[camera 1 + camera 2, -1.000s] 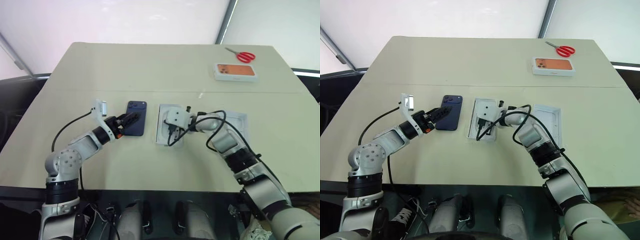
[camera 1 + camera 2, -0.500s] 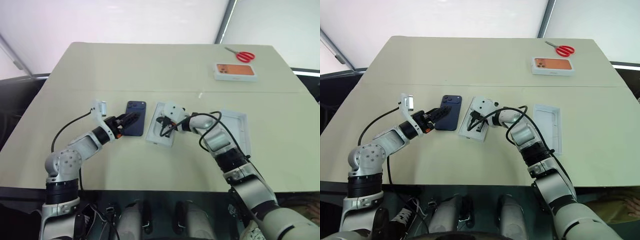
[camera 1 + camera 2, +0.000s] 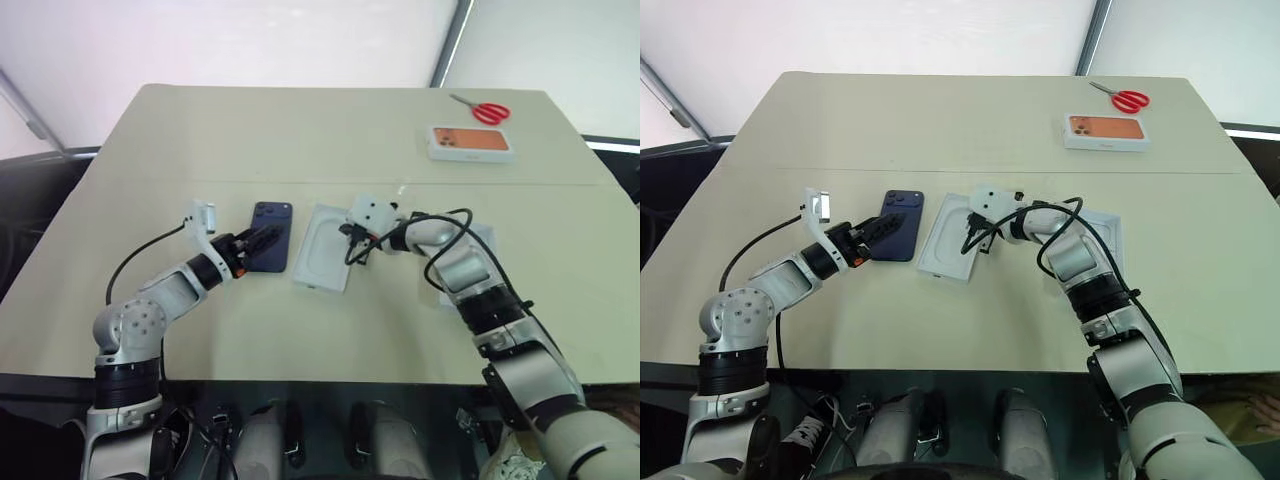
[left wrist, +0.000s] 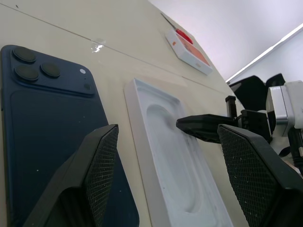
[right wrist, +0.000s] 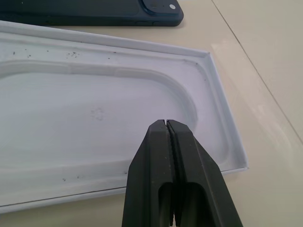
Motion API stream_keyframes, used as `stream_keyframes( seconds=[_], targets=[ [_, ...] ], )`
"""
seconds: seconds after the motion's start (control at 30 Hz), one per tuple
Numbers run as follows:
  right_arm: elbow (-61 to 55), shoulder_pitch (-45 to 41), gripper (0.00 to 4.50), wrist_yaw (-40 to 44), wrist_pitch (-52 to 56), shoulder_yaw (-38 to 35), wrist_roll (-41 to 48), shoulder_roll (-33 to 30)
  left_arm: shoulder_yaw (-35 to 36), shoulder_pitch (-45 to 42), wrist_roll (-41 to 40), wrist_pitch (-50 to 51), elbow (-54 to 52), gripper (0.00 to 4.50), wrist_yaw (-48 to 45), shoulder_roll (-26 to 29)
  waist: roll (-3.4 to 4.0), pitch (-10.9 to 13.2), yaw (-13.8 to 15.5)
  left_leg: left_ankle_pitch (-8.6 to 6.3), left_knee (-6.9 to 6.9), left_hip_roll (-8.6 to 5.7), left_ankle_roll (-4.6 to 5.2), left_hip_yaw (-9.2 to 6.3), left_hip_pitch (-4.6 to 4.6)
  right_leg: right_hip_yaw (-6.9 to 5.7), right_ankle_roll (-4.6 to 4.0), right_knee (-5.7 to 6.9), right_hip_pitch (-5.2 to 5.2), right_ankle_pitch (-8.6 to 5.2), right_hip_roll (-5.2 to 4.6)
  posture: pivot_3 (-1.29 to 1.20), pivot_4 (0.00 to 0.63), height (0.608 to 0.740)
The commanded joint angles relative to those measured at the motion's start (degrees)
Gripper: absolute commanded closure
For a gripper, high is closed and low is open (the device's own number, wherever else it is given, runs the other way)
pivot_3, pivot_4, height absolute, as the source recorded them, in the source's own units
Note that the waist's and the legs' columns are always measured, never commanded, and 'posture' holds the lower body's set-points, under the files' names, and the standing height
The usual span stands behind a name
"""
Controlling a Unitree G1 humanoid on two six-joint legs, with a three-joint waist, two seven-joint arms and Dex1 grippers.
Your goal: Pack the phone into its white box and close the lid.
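The phone (image 3: 272, 249) lies bare on the desk (image 3: 300, 140), just beside a white insert with a rounded recess (image 3: 322, 262). The left end effector (image 3: 262, 241) stands open over the phone's near end, gripping nothing; the right end effector (image 5: 166, 124) is closed and empty above the insert. Packing and lidding remain undone

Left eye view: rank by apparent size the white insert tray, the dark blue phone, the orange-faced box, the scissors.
1. White insert tray, largest.
2. Dark blue phone and orange-faced box look about alike. The box lies farther from the camera, so I won't rank them.
3. Red scissors, smallest, though farthest away too.
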Motion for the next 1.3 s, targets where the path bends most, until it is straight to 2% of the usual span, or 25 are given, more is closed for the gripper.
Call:
stream_keyframes(
  seconds=[0.03, 0.13, 0.2, 0.5, 0.87, 1.0, 1.2, 1.3],
  targets=[
    [-0.4, -1.1, 4.44, 0.3, -1.8, 0.2, -0.3, -0.1, 0.4, -0.6, 0.4, -1.0, -1.6, 0.96, -0.6, 0.2, 0.00, 0.0, 0.0, 0.00, 0.00, 0.00, 0.00, 0.00, 0.00, 0.00, 0.00, 0.00, 0.00, 0.00, 0.00, 0.00, 0.150, 0.738],
    [-5.2, 0.9, 4.44, 4.7, 2.1, -0.7, 4.6, 1.6, 0.4, -0.6, 0.5, -0.8, -1.6, 0.96, -0.6, 0.3, 0.00, 0.0, -0.1, 0.00, 0.00, 0.01, 0.01, 0.00, 0.00, 0.00, 0.00, 0.00, 0.00, 0.00, 0.01, 0.00, 0.150, 0.738],
    [-6.6, 2.4, 4.44, 6.6, 1.5, 1.1, 3.7, 0.4, 0.5, -0.6, 0.5, -0.8, -1.7, 0.96, -0.7, 0.2, 0.00, 0.0, 0.0, 0.01, 0.00, 0.01, 0.01, -0.01, 0.00, 0.00, 0.00, 0.00, 0.00, 0.00, 0.01, 0.00, 0.150, 0.738],
    [1.9, 0.7, 4.44, 0.4, -4.5, 3.4, -4.2, -2.8, 0.4, -0.5, 0.7, -0.7, -2.0, 0.96, -0.5, -0.1, -0.01, 0.0, 0.4, -0.07, 0.02, -0.03, -0.12, -0.02, 0.01, -0.01, 0.00, 0.00, 0.03, 0.00, -0.03, 0.00, 0.150, 0.738],
    [2.4, 2.0, 4.44, 5.1, -8.5, 2.0, -2.5, -7.7, 0.5, -0.9, 0.8, -0.6, -1.8, 0.96, -0.5, -0.2, -0.01, 0.0, 0.4, -0.01, 0.02, -0.05, 0.00, -0.03, 0.01, -0.01, 0.00, -0.02, 0.06, 0.00, -0.03, 0.00, 0.150, 0.738],
    [3.8, 2.3, 4.44, 6.8, -12.2, 0.7, -1.4, -10.1, 0.4, -0.8, 0.8, -0.5, -1.8, 0.96, -0.6, -0.3, -0.02, 0.0, 0.4, 0.00, 0.02, -0.04, 0.01, -0.03, 0.01, -0.01, 0.00, -0.02, 0.06, 0.00, -0.03, 0.00, 0.150, 0.738],
    [8.8, 0.7, 4.44, 8.2, -21.8, 0.4, -0.4, -10.5, 0.9, -1.2, 0.7, 0.1, -0.6, 0.96, -1.7, 1.1, -0.02, 0.0, 0.2, 0.01, 0.02, -0.03, 0.03, -0.03, 0.02, -0.01, 0.00, -0.02, 0.06, 0.00, -0.01, 0.00, 0.150, 0.738],
    [14.7, -2.1, 4.44, 5.1, -26.6, 1.1, -2.7, -9.2, 1.0, -1.7, 1.2, -0.2, 0.3, 0.96, -2.3, 1.8, -0.02, 0.0, 0.2, 0.01, 0.03, -0.03, 0.03, -0.02, 0.02, -0.01, 0.00, -0.02, 0.06, 0.00, -0.01, 0.00, 0.150, 0.738]
  ],
)
